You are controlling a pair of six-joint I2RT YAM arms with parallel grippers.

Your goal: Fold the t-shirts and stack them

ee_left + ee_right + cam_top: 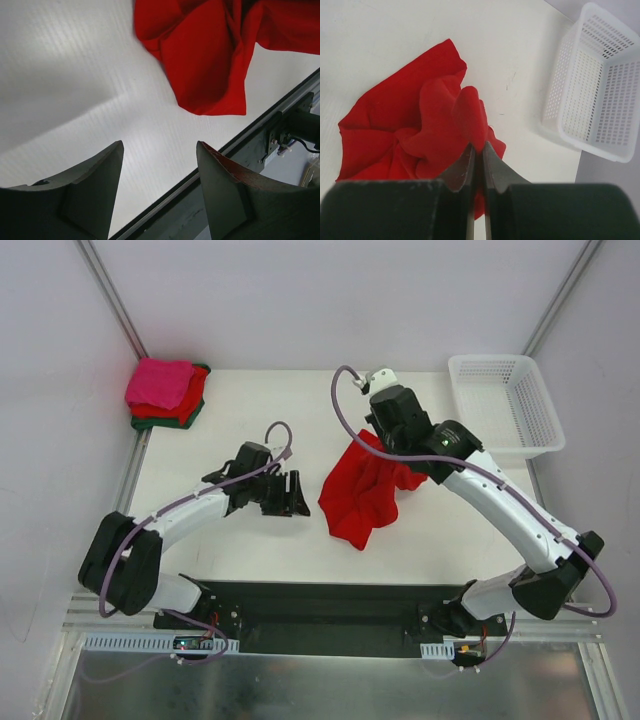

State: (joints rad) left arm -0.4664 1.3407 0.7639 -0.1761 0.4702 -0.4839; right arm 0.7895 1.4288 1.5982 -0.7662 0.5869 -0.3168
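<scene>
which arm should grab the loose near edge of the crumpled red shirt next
Probably left: the left gripper is open, empty and just beside the crumpled bright red cloth t-shirt, while the right gripper is shut on a fold of it.

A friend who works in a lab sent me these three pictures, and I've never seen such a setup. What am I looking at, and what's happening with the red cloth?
These are two robot arms bolted at the near edge of a white table. The wide picture looks down from above and behind them. The other two come from a small camera on each wrist, so each arm's own fingers show at the bottom.

On the table lie a crumpled red t-shirt, a stack of folded t-shirts in the far left corner with a pink one on top, and a white basket at the far right.

The right end effector is pinched shut on a fold of the red t-shirt, bunching it up. The left end effector is open, holds nothing, and is short of the shirt.
</scene>
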